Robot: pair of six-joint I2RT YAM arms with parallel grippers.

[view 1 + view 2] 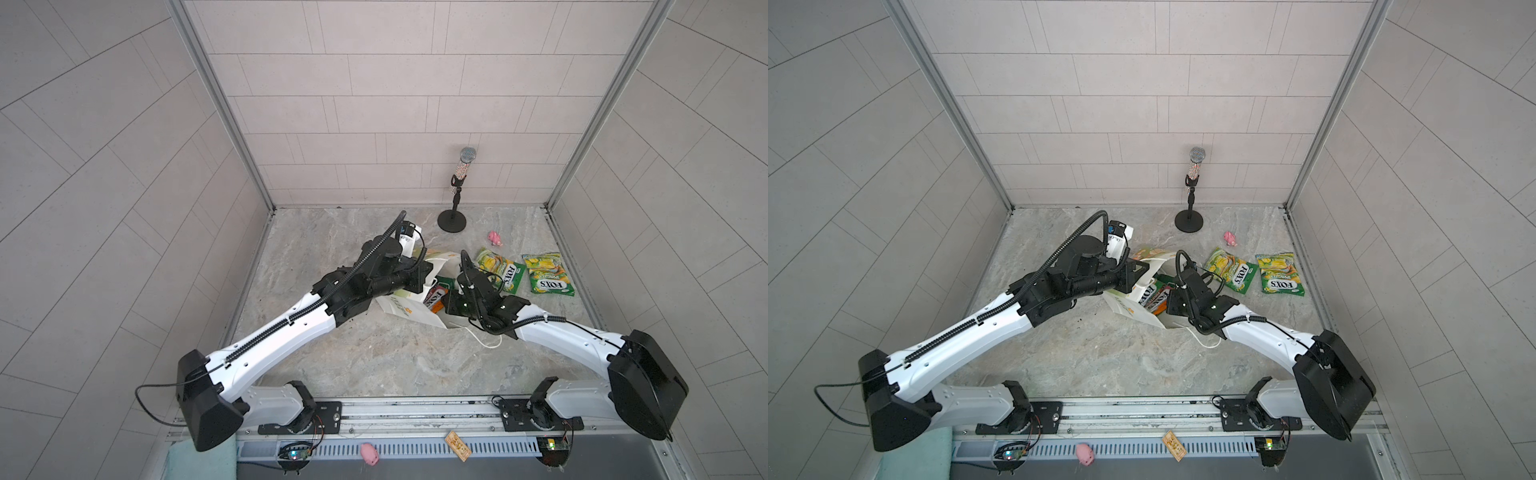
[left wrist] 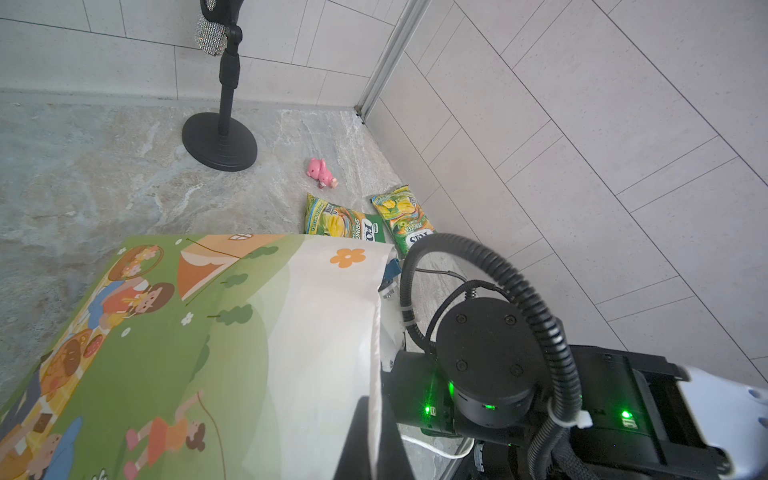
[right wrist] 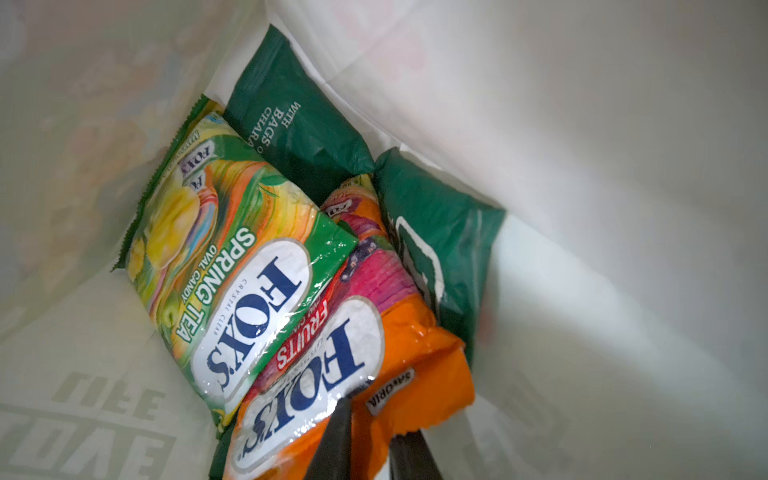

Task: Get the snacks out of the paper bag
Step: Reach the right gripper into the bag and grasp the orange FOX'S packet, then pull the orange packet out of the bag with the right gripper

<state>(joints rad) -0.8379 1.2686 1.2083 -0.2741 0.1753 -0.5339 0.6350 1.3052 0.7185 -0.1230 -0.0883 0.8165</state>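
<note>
**Paper bag** (image 1: 397, 309): white with green lettering, tipped over on the marble-patterned bench (image 1: 374, 365) just right of centre in both top views. Its mouth opens toward the right arm. One white cord handle (image 1: 486, 340) lies on the bench below it. In the left wrist view the bag's illustrated green side fills the foreground.

**Left tool** (image 1: 424, 274): closed on the bag's rim at the mouth.

**Right tool** (image 3: 372, 428): inside the bag, its two dark fingers (image 3: 332, 444) pinched tight on one end of the orange-pink FOX'S FRUITS packet (image 3: 332, 361).

**Contents of the bag** (right wrist view):
- The orange-pink packet lies against a yellow-green FOX'S SPRING TEA packet (image 3: 232, 249), and the two touch along one long edge.
- A dark green crisp packet (image 3: 299, 124) lies beneath and behind both.

**Outside the bag** (both top views, right of centre):
- A nearer yellow-green FOX'S packet (image 1: 498, 272) lies flat on the bench just beside the right arm's wrist.
- A farther yellow-green FOX'S packet (image 1: 548, 274) lies just beside it, toward the right wall.
- A pink toy figure (image 1: 494, 237) lies above these two.
- A microphone stand (image 1: 453, 220) is upright near the rear wall.
</note>
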